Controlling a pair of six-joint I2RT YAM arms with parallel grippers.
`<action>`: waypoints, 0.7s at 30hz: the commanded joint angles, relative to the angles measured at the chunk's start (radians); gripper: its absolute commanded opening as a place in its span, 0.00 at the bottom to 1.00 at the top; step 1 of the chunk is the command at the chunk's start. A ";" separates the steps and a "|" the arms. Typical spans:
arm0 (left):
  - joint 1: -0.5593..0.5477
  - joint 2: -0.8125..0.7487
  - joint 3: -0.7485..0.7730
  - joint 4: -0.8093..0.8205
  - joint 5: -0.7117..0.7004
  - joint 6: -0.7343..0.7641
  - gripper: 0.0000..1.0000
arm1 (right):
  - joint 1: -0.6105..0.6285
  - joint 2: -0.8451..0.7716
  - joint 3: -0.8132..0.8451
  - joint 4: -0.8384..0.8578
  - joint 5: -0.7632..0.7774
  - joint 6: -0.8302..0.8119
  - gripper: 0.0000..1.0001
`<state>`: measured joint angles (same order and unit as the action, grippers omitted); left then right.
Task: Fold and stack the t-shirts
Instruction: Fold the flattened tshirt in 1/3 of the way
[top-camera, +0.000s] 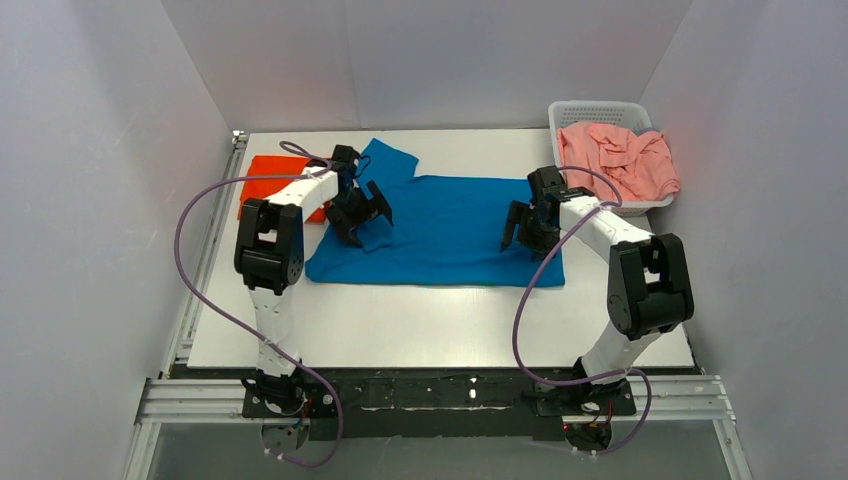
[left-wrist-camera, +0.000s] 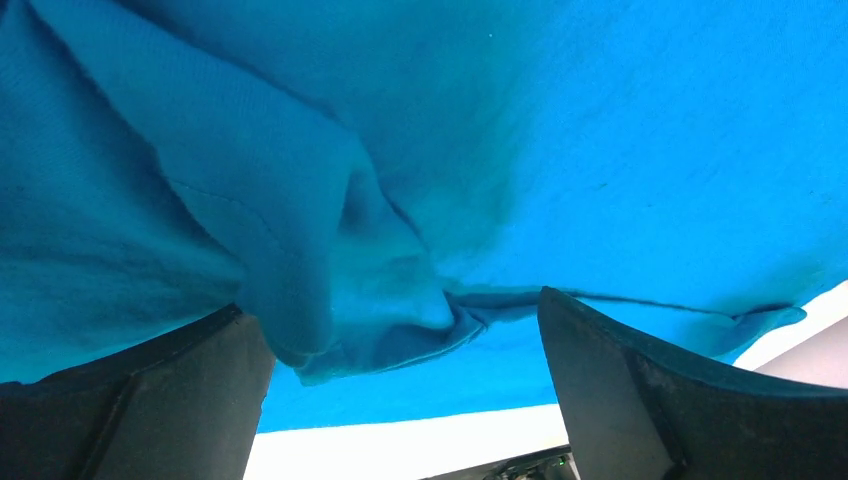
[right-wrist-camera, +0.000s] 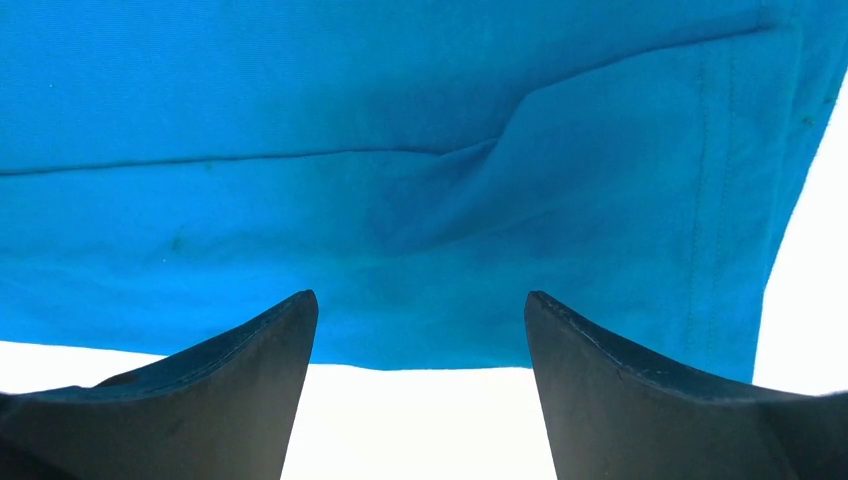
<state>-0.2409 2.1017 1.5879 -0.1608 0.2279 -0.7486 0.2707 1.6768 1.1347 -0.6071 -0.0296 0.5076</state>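
Nearest the viewer, the mounting rail carries the 2 arm bases at 6 o'clock of the table.

**End effectors.** The left gripper stands wide open. In its wrist view a bunched ridge of cloth lies between the jaws, not clamped. The right gripper is also wide open, low over the shirt's right hem and holding nothing.

**Task items.** The blue t-shirt lies spread flat at the table's centre, with 1 sleeve jutting out towards 11 o'clock. The orange-red t-shirt lies folded at 10 o'clock. The left arm hides its inner edge, so contact with the blue one cannot be confirmed.

**Risks.**
- The ridge between the left jaws could catch on a finger as that arm lifts, dragging the cloth and spoiling the lay.
- A crease by the right hem may set into any fold made over it.
- The stray sleeve, left out, would give an uneven bundle and a leaning stack.

**Containers.** There is 1 white basket, at 2 o'clock. It holds the pink t-shirt, crumpled and heaped, with its cloth overhanging the right rim.
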 joint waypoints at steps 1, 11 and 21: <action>-0.012 0.014 0.017 -0.060 -0.023 0.009 0.98 | -0.002 0.002 -0.006 0.015 0.019 -0.026 0.84; -0.014 0.213 0.318 0.064 0.027 -0.046 0.98 | -0.002 -0.024 -0.023 0.022 0.025 -0.023 0.84; -0.026 0.264 0.435 0.155 0.050 -0.157 0.98 | -0.003 -0.007 -0.035 0.018 0.038 -0.028 0.84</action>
<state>-0.2531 2.3531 1.9808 0.0109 0.2455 -0.8543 0.2703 1.6802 1.1122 -0.5972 -0.0185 0.4927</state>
